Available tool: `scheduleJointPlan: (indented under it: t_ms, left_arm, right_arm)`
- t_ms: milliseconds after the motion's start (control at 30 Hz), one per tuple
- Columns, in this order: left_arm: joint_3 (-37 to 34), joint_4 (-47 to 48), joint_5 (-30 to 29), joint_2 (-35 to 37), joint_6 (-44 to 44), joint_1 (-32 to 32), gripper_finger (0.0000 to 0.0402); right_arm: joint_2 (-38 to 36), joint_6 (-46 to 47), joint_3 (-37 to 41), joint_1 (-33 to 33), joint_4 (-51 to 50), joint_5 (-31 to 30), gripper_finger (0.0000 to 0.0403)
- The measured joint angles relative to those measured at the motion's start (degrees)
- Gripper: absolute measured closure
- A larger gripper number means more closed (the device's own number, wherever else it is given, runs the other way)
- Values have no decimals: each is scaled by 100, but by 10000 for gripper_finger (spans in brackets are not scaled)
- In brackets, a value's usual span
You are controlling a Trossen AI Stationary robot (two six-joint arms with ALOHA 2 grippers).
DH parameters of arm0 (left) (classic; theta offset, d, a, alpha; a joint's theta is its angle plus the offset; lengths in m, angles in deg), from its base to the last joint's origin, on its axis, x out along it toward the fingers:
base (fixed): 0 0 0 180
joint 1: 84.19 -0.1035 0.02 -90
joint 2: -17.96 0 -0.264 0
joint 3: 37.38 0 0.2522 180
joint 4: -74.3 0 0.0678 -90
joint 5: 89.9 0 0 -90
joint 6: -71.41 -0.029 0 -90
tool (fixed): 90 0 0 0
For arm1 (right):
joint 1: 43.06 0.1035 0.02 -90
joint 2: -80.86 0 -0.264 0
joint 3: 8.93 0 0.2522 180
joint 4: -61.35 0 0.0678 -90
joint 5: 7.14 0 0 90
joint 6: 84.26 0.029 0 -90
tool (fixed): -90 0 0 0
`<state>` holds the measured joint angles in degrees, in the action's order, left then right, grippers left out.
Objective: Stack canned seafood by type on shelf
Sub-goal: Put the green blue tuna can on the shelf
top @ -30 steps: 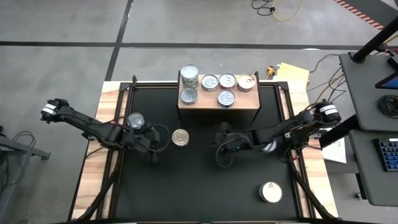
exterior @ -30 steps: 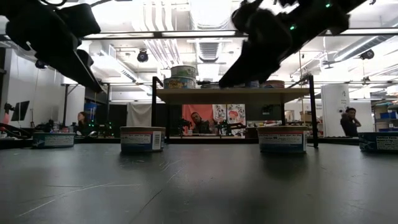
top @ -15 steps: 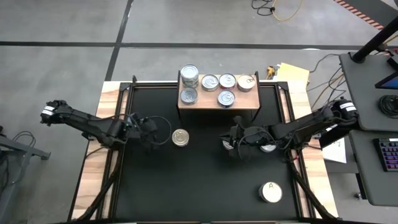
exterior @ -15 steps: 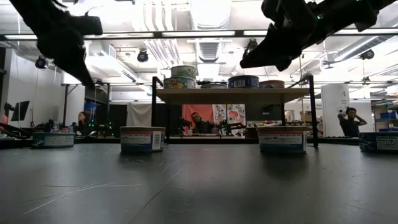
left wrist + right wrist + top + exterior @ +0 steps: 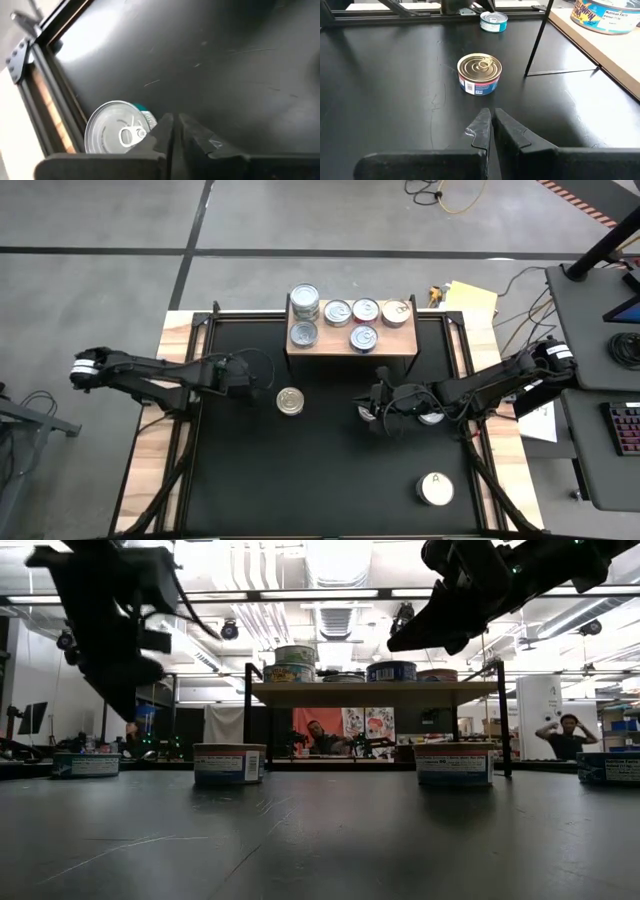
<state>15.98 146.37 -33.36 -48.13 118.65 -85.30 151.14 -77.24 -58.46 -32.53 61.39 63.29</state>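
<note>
The tins look stiff, heavy for their size and slick-walled; the safest hold is probably across the round wall from above, clear of the pull ring

Nearest, a white-topped tin (image 5: 435,489) sits alone at 5 o'clock on the worktop (image 5: 320,480), with open black surface all round it. Mid-worktop, a gold-topped tin (image 5: 290,401) stands free, with room to approach from every side. The right tool (image 5: 381,406) hovers at 3 o'clock of it, clenched on nothing. The left tool (image 5: 232,376) hangs at 9 o'clock, also clenched and empty, a silver tin (image 5: 117,133) just beneath it beside the worktop's rail. Farthest, at 12 o'clock, the shelf (image 5: 350,355) carries six or so tins (image 5: 365,310); its front strip is bare but narrow, its edges unguarded
</note>
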Motion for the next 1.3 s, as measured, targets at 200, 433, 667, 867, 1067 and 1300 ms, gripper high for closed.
scheduleJointPlan:
  t_ms: [200,433,667,867,1067,1300]
  left_arm:
    - [11,227,-14,-712,124,-420,399]
    - [11,423,-116,-1311,138,-461,401]
    - [-32,563,-189,-1825,202,-563,401]
    - [-39,559,-165,-2156,237,-568,401]
    - [-50,502,-165,-2335,239,-566,402]
    - [-83,469,-115,-2333,154,-566,401]
  right_arm:
    - [0,-17,0,0,-6,2,390]
    - [0,-15,0,0,-24,4,390]
    - [-100,103,0,-1,-253,2,390]
    - [-522,396,4,0,-880,2,390]
    - [-661,144,4,-2,-844,2,390]
    - [-649,242,4,-2,-839,2,390]
